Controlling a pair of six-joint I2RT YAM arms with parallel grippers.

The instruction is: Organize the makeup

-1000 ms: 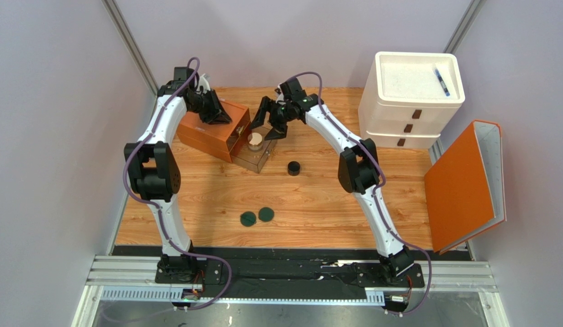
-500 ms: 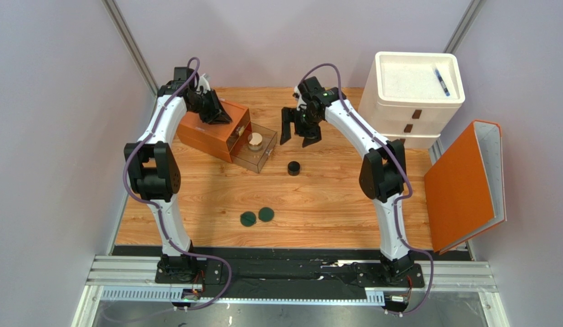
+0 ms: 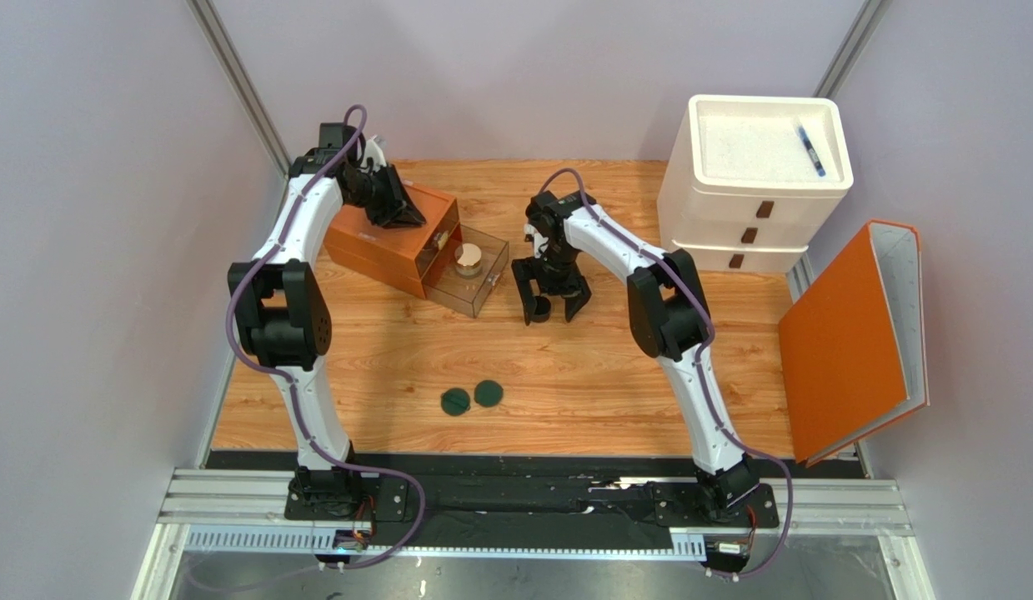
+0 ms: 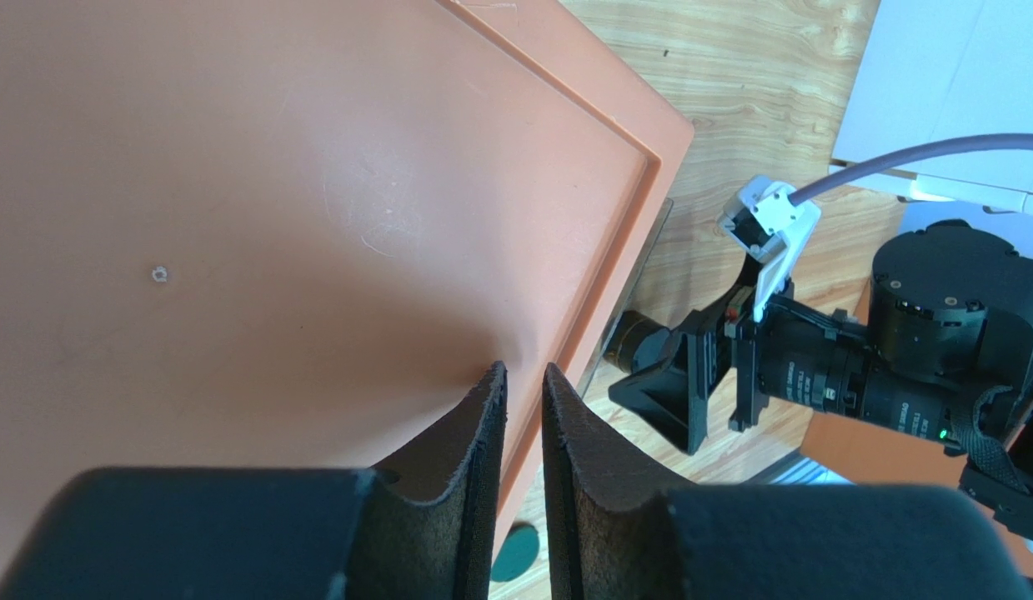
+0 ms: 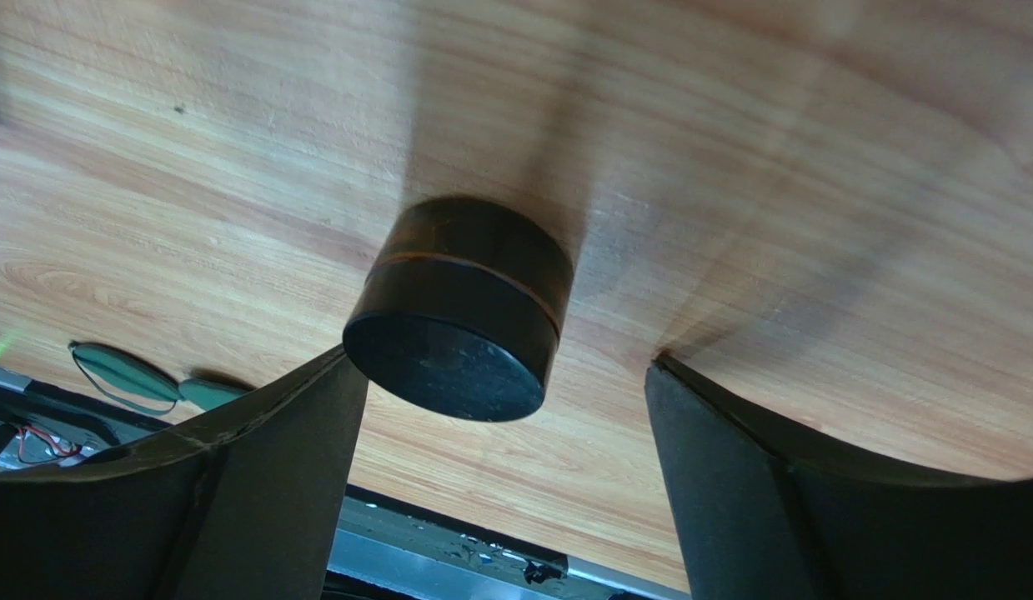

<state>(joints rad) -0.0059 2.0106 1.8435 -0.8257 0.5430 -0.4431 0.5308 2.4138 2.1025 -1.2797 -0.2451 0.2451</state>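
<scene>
**Black cap [image 5: 461, 306] being straddled by wide-open right claw [image 3: 553, 306]**

The cap is being flanked on the wooden table [image 3: 634, 375] by the right claw's fingers, which are spread wide with nothing gripped. The left claw [image 4: 524, 388] is being kept almost closed and empty, with a thin gap, over the orange box [image 4: 296, 213]. The tan jar [image 3: 467, 259] is being housed in the open drawer [image 3: 465, 294]. Two green discs [image 3: 489, 393] are lying together, nearer the bases.

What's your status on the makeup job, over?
Right pincer open, straddling black cap, not gripped. Left pincer shut, on orange box top. Tan jar in open drawer; two green discs loose. Nothing in the way.
</scene>
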